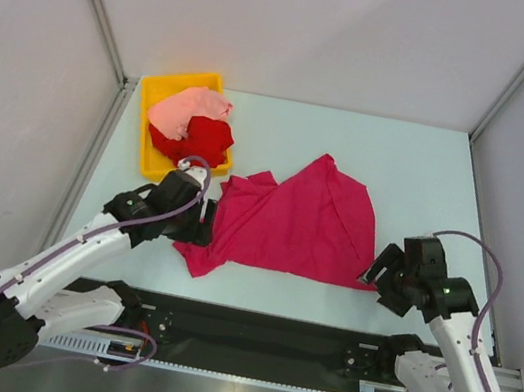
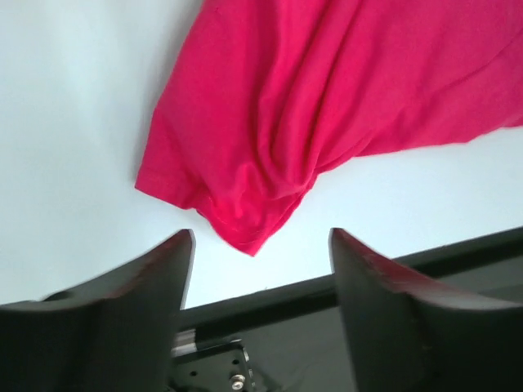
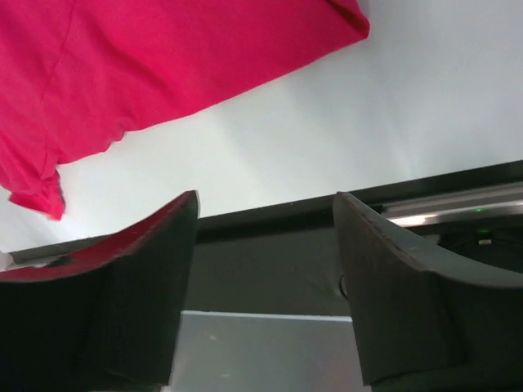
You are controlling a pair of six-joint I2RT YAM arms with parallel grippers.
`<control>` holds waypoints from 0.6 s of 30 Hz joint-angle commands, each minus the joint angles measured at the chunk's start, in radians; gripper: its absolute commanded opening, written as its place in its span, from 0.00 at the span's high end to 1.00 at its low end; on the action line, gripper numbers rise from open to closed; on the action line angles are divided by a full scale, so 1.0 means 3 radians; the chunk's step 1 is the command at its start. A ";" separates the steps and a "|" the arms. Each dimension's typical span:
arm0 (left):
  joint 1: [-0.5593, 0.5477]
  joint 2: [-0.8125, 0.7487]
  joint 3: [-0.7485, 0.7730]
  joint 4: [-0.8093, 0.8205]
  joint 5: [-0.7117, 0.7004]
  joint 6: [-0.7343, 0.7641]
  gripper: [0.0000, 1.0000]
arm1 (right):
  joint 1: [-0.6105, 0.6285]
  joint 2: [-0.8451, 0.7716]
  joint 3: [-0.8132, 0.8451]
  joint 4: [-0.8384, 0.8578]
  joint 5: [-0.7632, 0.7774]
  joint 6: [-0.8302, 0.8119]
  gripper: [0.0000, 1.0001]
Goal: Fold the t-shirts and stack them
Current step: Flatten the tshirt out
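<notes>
The magenta-crimson t-shirt (image 1: 293, 224) lies crumpled and partly spread on the table's middle. It also shows in the left wrist view (image 2: 327, 106) and the right wrist view (image 3: 147, 65). The bright red t-shirt (image 1: 196, 139) and the pale salmon-pink t-shirt (image 1: 188, 110) lie bunched in the yellow bin (image 1: 166, 88) at the back left. My left gripper (image 1: 203, 231) is open and empty at the shirt's near left corner (image 2: 260, 235). My right gripper (image 1: 375, 274) is open and empty beside the shirt's near right corner (image 3: 265, 196).
The black rail (image 1: 258, 333) runs along the table's near edge, just below both grippers. White walls enclose the table on the left, right and back.
</notes>
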 commanded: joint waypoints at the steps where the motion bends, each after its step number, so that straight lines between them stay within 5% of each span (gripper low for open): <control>1: -0.0053 -0.0166 0.0135 0.0176 -0.0068 -0.0162 0.21 | -0.0057 0.0096 0.0259 0.0053 -0.0025 0.0058 0.23; 3: -0.0053 0.0007 0.0350 0.0155 -0.0104 -0.0111 0.16 | -0.0200 0.0437 0.0382 0.0159 -0.0090 -0.0196 0.22; 12: -0.0053 0.0933 0.0851 0.0518 0.0400 0.0073 0.20 | -0.0472 0.1614 0.0643 0.0717 -0.0040 -0.0811 0.51; 15: -0.0053 0.1352 0.1071 0.0569 0.0687 0.0191 0.27 | -0.0482 0.1885 0.0786 0.1023 -0.0335 -0.0888 0.50; 18: -0.0058 0.1725 0.1245 0.0656 0.0918 0.0212 0.29 | -0.0451 0.2279 0.1000 0.1060 -0.0352 -0.0909 0.39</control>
